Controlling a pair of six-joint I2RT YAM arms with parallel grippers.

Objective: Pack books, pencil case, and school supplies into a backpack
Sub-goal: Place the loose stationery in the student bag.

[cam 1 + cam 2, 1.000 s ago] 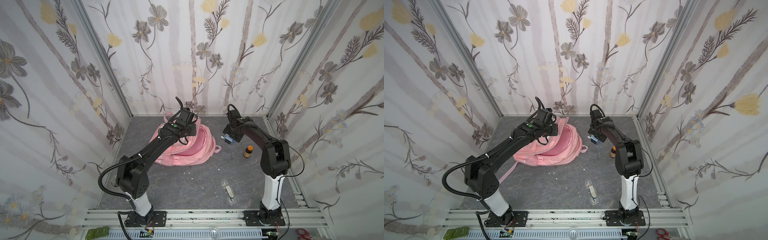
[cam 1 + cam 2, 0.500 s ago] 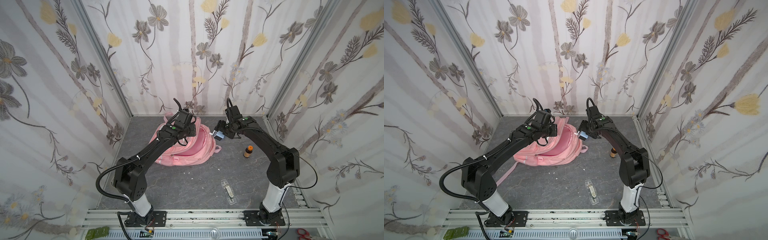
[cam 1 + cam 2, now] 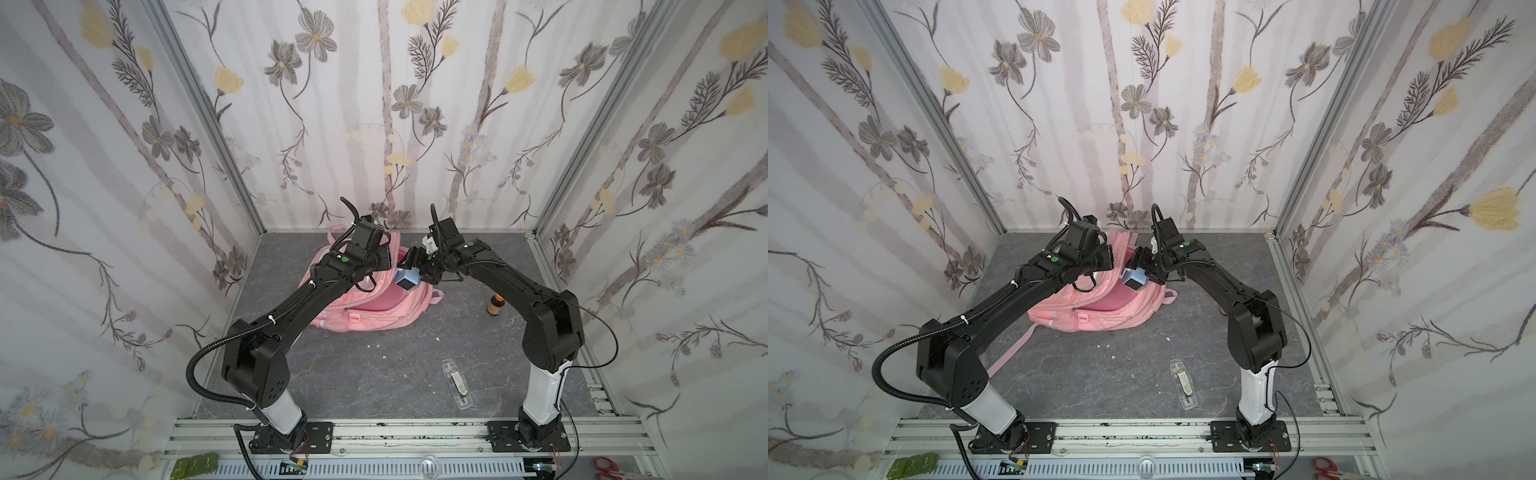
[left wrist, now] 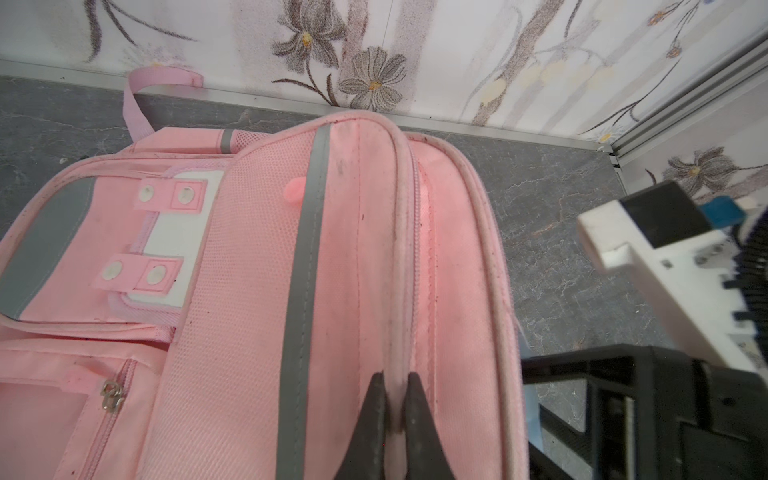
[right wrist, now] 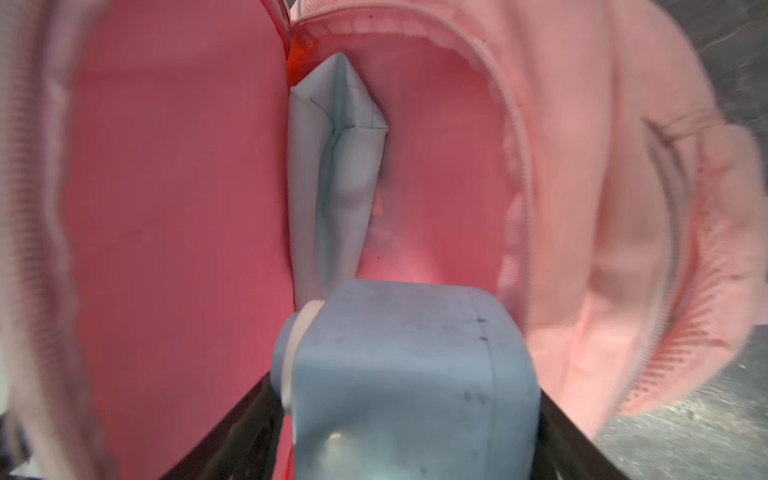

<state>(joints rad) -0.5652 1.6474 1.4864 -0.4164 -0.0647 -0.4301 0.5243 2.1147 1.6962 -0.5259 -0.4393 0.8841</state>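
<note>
The left tool (image 4: 395, 399) is clenched on the pink piped rim of the backpack's (image 4: 249, 291) front flap. Its two dark fingers (image 4: 372, 419) pinch the cord-like edge just beside the zip. From above, the tool itself is hidden under its own wrist.

The right tool (image 5: 395, 428) is grasping the pale-blue gadget (image 5: 407, 365) from both sides, jaws spread wide around the boxy body. It holds the gadget at the mouth of the open main compartment. In a top view the gadget (image 3: 406, 279) hangs over that opening with a dark square face showing. Up close its shell is scuffed with dark specks and has a cream round knob on one side.

Inside, the pencil case (image 5: 336, 174) stands against the darker pink lining. It is light-blue fabric with a folded, stitched end, and its lower part is hidden behind the gadget. The right wrist view is blurred, so anything deeper in is only haze.

The backpack lies on the grey tabletop (image 3: 353, 374) near the back wall, between the two arms. It shows grey reflective strips, a white panel with two snap tabs, a metal zip pull and a carry loop toward the wall.

The clear plastic case (image 3: 457, 382) lies well apart, toward the front rail. The print on its insert is too small to read. A small brown bottle (image 3: 494, 305) with an orange cap stands beside the right arm.
</note>
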